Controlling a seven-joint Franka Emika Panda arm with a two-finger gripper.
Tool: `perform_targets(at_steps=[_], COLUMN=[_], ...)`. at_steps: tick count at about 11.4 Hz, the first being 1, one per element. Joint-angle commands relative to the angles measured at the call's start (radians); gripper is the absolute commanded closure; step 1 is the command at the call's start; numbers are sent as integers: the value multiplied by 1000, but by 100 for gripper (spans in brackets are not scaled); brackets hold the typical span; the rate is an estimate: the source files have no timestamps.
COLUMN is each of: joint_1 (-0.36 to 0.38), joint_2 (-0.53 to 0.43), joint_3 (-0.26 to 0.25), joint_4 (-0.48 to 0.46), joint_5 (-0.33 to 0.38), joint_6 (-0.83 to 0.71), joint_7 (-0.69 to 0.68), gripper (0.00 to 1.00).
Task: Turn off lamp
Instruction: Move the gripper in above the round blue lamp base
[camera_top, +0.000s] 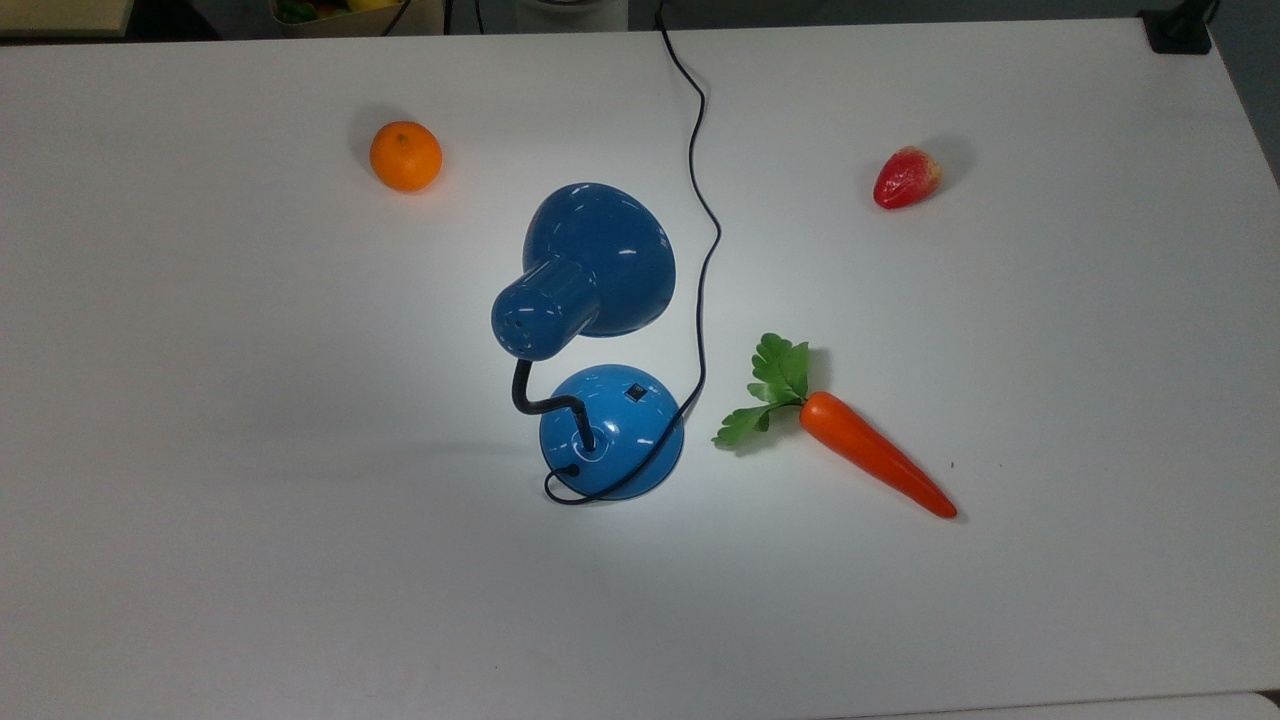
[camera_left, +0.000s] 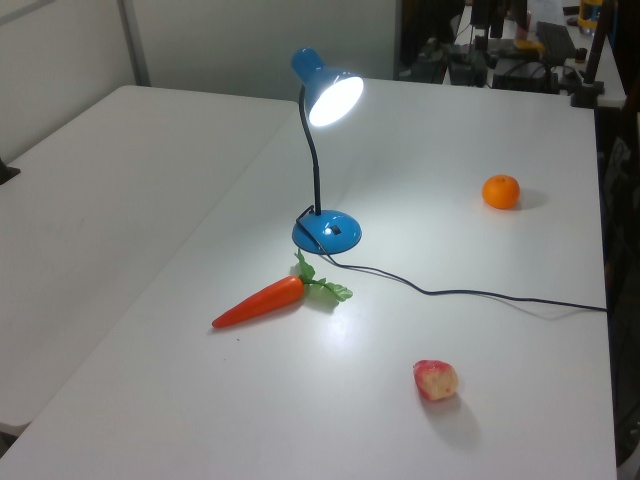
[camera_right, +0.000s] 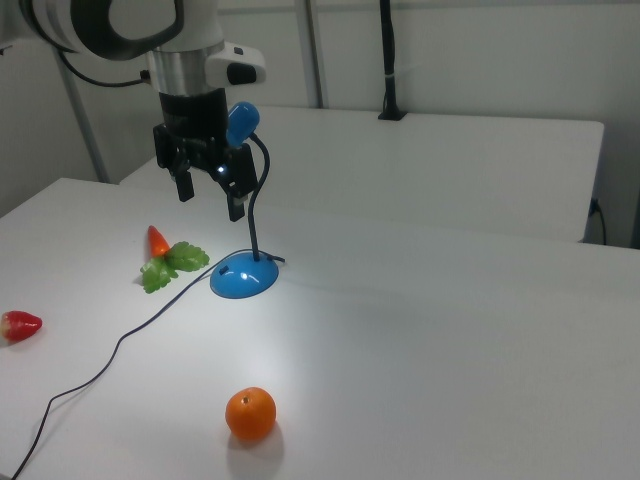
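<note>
The lamp stands near the middle of the white table and is lit: in the left view its shade glows and throws a bright pool onto the table around the round blue base. The small black switch sits on the domed top of that base, on the side toward the shade in the top view.

In the right view the tool hangs in the air with its two fingers apart, holding nothing. It is high up and well away from the lamp, only seeming close to the black gooseneck in this view, with the fingers pointing down.

So the switch lies lower than the tool and off to one side. The coming move is probably across and down to the dome, keeping clear of the neck and shade.

The black cord trails away across the table.
</note>
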Motion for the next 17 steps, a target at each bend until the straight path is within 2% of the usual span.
perform_targets(at_steps=[1, 3, 9, 10, 11, 12, 13, 14, 17], joint_1=[13, 16, 25, 42, 57, 64, 62, 64, 64], joint_2=[-16, -21, -21, -22, -37, -59, -70, -71, -67], joint_3=[-8, -8, 1, 1, 4, 21, 51, 64, 131], joint_4=[-11, -19, -35, -55, -99, -162, -208, -233, -333], joint_5=[6, 35, 37, 35, 37, 37, 35, 35, 35], joint_6=[-34, -32, -3, 35, 102, 177, 228, 279, 440], joint_7=[4, 6, 33, 55, 105, 151, 153, 155, 208], gripper=[0, 0, 0, 4, 22, 36, 57, 98, 100])
